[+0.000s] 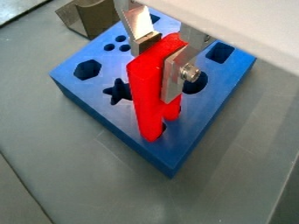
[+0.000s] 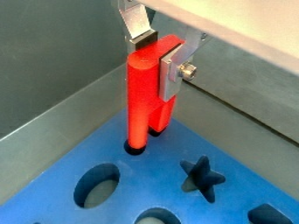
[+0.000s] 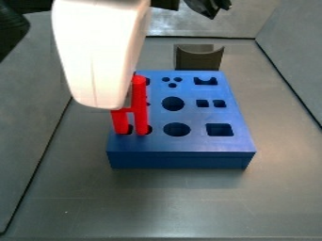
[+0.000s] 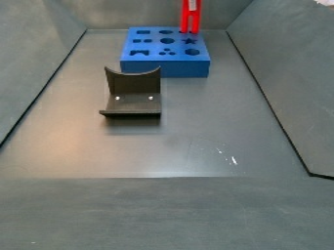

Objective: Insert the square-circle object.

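Observation:
The bright red square-circle object is held upright just above the blue block, its two prongs' lower ends over holes at the block's edge. It shows in a wrist view and in both side views. My gripper sits at the object's upper part, one silver finger on each side, shut on it. In a side view the white wrist housing hides the fingers. The blue block has several other shaped holes, all open.
A dark grey curved piece lies on the grey floor away from the block; it also shows behind the block in a side view. Grey walls enclose the floor close to the block.

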### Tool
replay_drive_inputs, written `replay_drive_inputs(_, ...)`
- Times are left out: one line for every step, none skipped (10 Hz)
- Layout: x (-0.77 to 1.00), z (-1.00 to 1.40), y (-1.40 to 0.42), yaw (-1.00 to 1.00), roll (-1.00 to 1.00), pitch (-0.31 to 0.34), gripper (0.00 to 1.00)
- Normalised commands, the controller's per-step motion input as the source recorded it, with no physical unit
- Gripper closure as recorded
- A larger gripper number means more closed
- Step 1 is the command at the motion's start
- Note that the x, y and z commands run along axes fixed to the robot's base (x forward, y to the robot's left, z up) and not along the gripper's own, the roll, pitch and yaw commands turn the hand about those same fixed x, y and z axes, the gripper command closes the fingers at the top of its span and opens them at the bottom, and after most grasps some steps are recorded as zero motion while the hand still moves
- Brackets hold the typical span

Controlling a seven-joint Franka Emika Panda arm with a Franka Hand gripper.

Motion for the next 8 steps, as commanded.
replay_drive_inputs(0.36,-0.63,0.00,0.01,0.20,0.076,1.00)
replay_drive_inputs(0.40,-0.67,0.00,0.00,0.17,0.051,1.00)
replay_drive_inputs(0.34,-0.74,-0.09,0.07,0.16,0.020,1.00)
replay_drive_inputs(0.20,-0.81,-0.20,0.22,0.17,0.003,1.00)
replay_drive_inputs(0.03,-0.93,-0.23,0.27,0.17,0.000,1.00)
replay_drive_inputs(0.00,-0.94,-0.27,0.37,0.17,0.000,1.00)
replay_drive_inputs(-0.03,-0.93,-0.20,0.40,0.18,0.000,1.00)
replay_drive_inputs(0.00,-0.94,-0.12,0.32,0.17,0.000,1.00)
